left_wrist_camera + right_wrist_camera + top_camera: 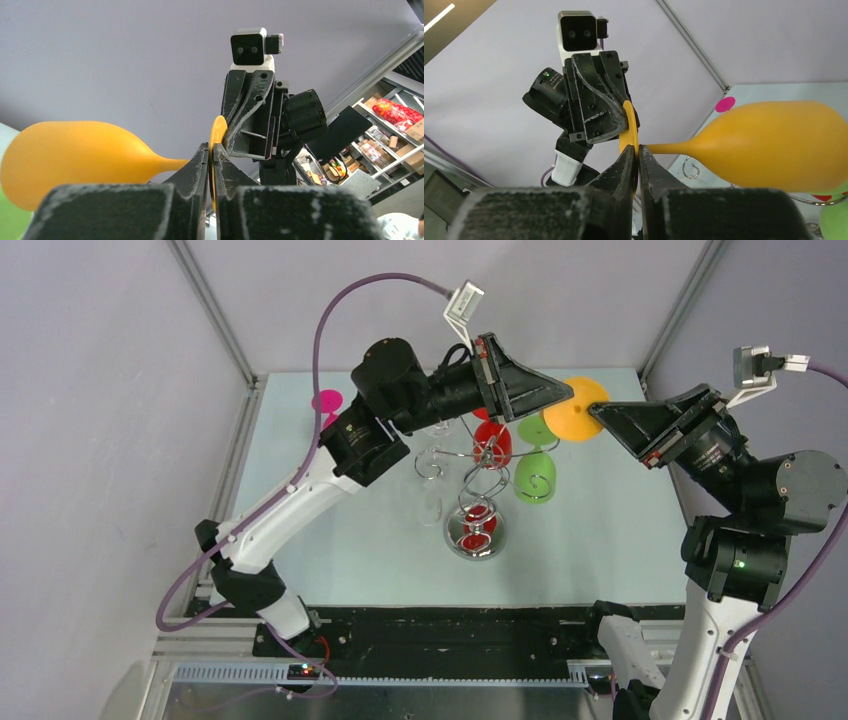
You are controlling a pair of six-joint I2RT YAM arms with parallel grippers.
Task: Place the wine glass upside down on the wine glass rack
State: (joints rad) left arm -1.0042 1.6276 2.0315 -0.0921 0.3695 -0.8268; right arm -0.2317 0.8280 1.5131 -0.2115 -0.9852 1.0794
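An orange wine glass point(578, 410) hangs foot-up above the back of the table, to the right of the chrome wine glass rack point(478, 480). Both grippers pinch its flat round foot from opposite sides. My left gripper point(568, 390) reaches over the rack and is shut on the foot's left edge. My right gripper point(597, 412) is shut on its right edge. In the left wrist view the left gripper point(214, 150) clamps the thin foot, with the bowl point(75, 155) off to the left. In the right wrist view the right gripper point(638, 152) clamps it, with the bowl point(774, 145) to the right.
A red glass point(492, 443) and a green glass point(535, 475) hang on the rack's curled arms. A clear glass point(430, 502) is by the rack's left side. A pink glass point(327, 401) stands at the back left. The rack's mirrored base point(476, 536) sits mid-table.
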